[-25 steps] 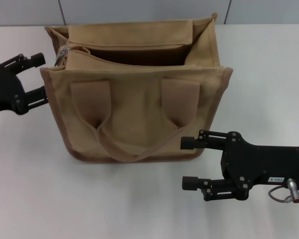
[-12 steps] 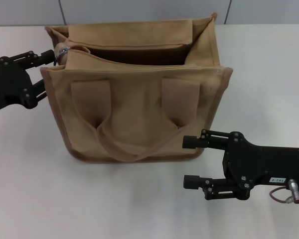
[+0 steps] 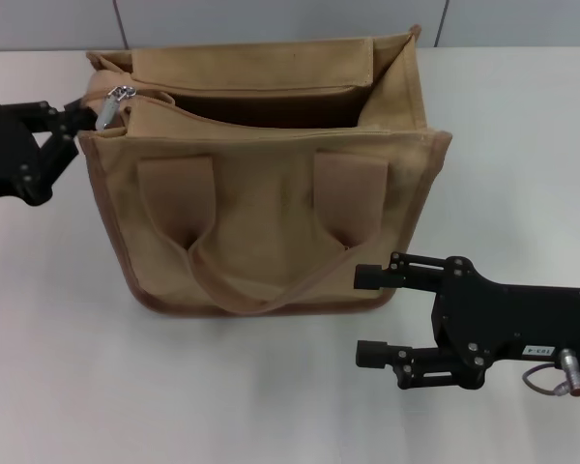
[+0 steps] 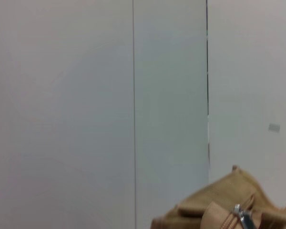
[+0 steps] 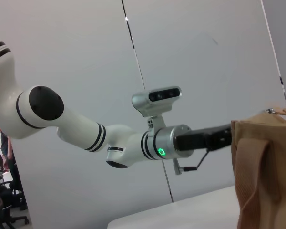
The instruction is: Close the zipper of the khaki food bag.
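Note:
The khaki food bag (image 3: 261, 213) stands upright in the middle of the table with its top gaping open. The zipper's silver slider (image 3: 120, 94) sits at the bag's left end, and its pull tab (image 3: 106, 114) hangs over the corner. My left gripper (image 3: 83, 128) is at that corner. It is open by a narrow gap, with both fingertips closing on the zipper's fabric end, beside the pull tab. The slider also shows in the left wrist view (image 4: 240, 215). My right gripper (image 3: 368, 315) is open and empty by the bag's front right corner.
The white table (image 3: 68, 367) lies around the bag, with a grey panelled wall (image 4: 133, 95) behind it. The right wrist view shows my left arm (image 5: 133, 143) reaching to the bag's side (image 5: 262, 171).
My left gripper has moved in to the bag's left corner, and its fingers have narrowed around the zipper's fabric end. The tab has shifted slightly left. My right gripper has not moved.

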Motion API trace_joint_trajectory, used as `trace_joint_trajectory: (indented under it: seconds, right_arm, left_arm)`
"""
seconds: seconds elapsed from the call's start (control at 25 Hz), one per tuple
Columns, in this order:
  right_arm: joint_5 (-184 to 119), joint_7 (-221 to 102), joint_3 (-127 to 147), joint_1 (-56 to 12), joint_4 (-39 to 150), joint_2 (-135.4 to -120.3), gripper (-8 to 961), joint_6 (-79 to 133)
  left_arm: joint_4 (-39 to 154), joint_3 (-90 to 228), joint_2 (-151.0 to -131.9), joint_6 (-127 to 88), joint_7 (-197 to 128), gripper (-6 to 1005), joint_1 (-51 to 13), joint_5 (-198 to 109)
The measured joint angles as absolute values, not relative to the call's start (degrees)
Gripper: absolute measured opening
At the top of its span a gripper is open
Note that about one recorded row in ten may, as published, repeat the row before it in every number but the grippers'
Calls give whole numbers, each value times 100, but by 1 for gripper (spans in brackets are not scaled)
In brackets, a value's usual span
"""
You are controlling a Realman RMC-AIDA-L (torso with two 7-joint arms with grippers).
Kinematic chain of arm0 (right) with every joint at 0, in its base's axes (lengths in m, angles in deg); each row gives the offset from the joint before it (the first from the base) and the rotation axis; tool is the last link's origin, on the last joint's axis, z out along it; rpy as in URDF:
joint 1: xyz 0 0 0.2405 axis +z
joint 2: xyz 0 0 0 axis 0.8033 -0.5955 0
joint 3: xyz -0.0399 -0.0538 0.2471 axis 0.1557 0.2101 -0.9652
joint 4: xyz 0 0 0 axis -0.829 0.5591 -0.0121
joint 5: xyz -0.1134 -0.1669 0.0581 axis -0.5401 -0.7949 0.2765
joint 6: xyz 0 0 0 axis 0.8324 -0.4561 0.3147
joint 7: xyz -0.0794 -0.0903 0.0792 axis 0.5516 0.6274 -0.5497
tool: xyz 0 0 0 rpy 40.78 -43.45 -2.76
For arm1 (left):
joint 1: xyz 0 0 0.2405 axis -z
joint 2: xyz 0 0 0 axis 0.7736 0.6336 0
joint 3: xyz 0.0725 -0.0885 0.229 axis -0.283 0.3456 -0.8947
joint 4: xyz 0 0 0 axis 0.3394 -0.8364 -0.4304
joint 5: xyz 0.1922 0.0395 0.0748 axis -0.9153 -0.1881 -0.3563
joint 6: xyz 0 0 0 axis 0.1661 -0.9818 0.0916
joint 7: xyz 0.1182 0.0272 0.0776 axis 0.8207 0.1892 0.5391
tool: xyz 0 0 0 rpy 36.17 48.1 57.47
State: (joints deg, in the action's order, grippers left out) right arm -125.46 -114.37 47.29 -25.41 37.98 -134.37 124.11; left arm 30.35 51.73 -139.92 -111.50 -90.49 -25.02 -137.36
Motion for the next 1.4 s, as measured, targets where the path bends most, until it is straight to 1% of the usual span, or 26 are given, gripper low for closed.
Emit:
trace_joint_trajectory:
  seconds: [0.24, 0.4, 0.52, 0.8, 1.12, 1.36, 1.4]
  right_arm:
    - [-12376, -11437, 4721, -2530, 3798, -13442, 784, 12617]
    - [-12238, -11495, 4656, -2508, 3798, -13434, 783, 13019]
    - [-12145, -11666, 4546, -2473, 3782, -13428, 783, 13259]
    - [-11329, -12849, 4519, -2248, 3715, -13416, 777, 13376]
    - [-10847, -14967, 4544, -1491, 3386, -13400, 769, 12818]
    - [-10875, -15866, 4900, -806, 3512, -13444, 762, 11833]
    - [-10862, -15950, 5009, -707, 3553, -13455, 729, 11679]
  left_arm:
    - [3031, 5173, -13974, -11504, -9124, 93, -2471, -13471]
    - [2934, 5153, -14024, -11663, -9128, 27, -2354, -13387]
    - [2837, 5168, -14062, -11712, -9154, 27, -2286, -13386]
    - [2786, 5174, -14078, -11732, -9275, 27, -2171, -13382]
    - [2788, 5178, -14149, -11736, -9275, 28, -2178, -13339]
    - [2835, 5175, -14214, -11701, -9264, 28, -2227, -13200]
    - [2835, 5174, -14221, -11700, -9258, 28, -2234, -13184]
